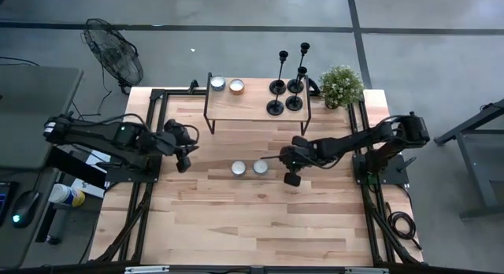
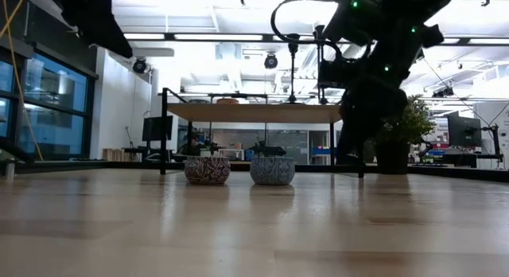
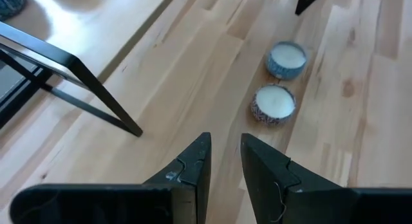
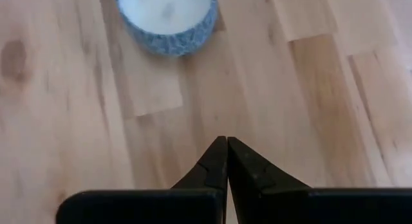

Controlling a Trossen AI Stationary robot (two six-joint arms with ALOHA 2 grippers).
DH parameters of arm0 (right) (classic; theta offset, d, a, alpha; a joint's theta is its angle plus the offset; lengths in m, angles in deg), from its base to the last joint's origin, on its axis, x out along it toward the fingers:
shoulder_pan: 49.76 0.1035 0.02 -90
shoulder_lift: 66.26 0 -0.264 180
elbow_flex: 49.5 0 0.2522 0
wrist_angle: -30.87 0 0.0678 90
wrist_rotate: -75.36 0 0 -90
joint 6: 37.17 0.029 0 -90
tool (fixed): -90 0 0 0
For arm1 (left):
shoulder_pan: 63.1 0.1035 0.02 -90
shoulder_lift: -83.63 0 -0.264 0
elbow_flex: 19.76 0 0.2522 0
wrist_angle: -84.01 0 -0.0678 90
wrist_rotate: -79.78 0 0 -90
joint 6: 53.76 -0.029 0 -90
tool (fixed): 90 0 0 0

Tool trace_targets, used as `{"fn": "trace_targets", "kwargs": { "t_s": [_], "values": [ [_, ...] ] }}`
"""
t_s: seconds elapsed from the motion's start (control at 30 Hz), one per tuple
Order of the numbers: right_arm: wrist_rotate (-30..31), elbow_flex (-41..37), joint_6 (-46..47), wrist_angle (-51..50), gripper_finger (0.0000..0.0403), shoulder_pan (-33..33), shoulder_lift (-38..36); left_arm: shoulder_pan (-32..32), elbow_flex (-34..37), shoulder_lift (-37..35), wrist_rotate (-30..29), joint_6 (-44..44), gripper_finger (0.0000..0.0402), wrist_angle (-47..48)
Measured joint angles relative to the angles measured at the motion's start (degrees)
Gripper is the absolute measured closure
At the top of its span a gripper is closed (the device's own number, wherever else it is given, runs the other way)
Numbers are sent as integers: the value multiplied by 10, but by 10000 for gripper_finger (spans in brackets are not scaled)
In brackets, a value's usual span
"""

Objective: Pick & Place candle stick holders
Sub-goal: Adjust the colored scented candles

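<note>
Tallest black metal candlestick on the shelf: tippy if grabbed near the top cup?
Probably. The tallest black metal candlestick has a long thin stem over a small round disc base, so a high, sideways pull would likely tilt it. It looks rigid, not floppy. Its neighbours stand close on the raised wooden shelf, so a tilt may knock them.

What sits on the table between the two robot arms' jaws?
Two small round white candles in patterned cups, side by side on the wooden table, seen in the high view.

Four candle stick holders (image 1: 285, 93) stood on the shelf (image 1: 256, 109); four candles (image 1: 239, 168), one potted plant (image 1: 341, 86), two arms.
</note>
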Motion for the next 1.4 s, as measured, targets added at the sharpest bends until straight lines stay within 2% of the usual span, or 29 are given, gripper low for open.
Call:
{"fn": "trace_targets", "kwargs": {
  "t_s": [0.27, 0.53, 0.77, 1.0, 1.4],
  "values": [
    [-11, -51, -58, 92, 403, -15, 0, 0, 0, 33, 2, 7, 321, -2],
    [-41, -86, -204, 240, 403, -19, 21, 0, 0, 38, -6, 18, 321, -6],
    [-37, -82, -198, 299, 403, -19, 80, 0, 0, 38, -8, 31, 321, -6],
    [-32, -78, -188, 357, 403, -22, 108, 0, 0, 38, -6, 33, 321, -6],
    [-44, 0, -215, 352, 403, -19, 170, 0, 0, 38, -6, 32, 321, -6]
  ]
}}
